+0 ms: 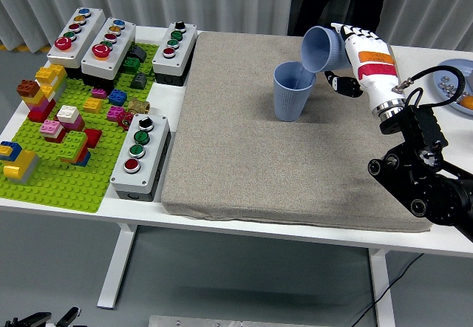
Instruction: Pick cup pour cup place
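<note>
My right robot hand (347, 61) grips a blue cup (321, 49), tipped on its side with the mouth leaning over a second blue cup (293, 91). That one stands upright on the grey mat (244, 157) covering the counter (443, 238).
</note>
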Robot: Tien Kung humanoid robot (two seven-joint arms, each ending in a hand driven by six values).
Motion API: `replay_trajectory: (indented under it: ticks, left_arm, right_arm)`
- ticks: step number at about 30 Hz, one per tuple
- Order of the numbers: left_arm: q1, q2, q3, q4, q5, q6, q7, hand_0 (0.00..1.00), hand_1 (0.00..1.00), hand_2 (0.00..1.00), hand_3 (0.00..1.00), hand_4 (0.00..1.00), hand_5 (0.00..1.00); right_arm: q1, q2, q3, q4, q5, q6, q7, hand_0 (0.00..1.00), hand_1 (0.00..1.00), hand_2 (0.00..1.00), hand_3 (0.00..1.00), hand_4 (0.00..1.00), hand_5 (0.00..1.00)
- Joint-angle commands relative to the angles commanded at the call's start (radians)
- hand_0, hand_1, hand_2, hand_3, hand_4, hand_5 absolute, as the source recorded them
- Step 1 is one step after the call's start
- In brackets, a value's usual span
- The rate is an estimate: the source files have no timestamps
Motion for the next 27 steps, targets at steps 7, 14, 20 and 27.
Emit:
replay_trajectory:
  ticks: [7, 14, 20, 27]
  left_arm:
    - [-0.003, 0.000, 0.002, 0.000, -0.003, 0.000, 0.000, 0.763, 0.782, 0.825, 0.721, 0.508, 0.991]
    - [-0.005, 0.000, 0.001, 0.000, -0.003, 0.000, 0.000, 0.763, 0.782, 0.825, 0.722, 0.508, 0.991]
    - [-0.003, 0.000, 0.000, 0.000, -0.003, 0.000, -0.001, 0.763, 0.782, 0.826, 0.721, 0.508, 0.991]
    - [-0.002, 0.001, -0.002, 0.000, -0.001, 0.000, 0.000, 0.763, 0.782, 0.825, 0.721, 0.508, 0.991]
  right_arm:
    - [0.005, -0.003, -0.008, 0.001, -0.009, 0.000, -0.002, 0.753, 0.655, 0.547, 0.586, 0.608, 0.020]
    - [0.012, -0.009, -0.028, 0.002, -0.021, 0.000, -0.009, 0.753, 0.654, 0.546, 0.585, 0.614, 0.019]
    - [0.019, -0.015, -0.038, 0.007, -0.034, 0.000, -0.014, 0.754, 0.654, 0.543, 0.584, 0.618, 0.017]
    - [0.025, -0.020, -0.056, 0.010, -0.052, 0.000, -0.027, 0.755, 0.654, 0.544, 0.582, 0.617, 0.015]
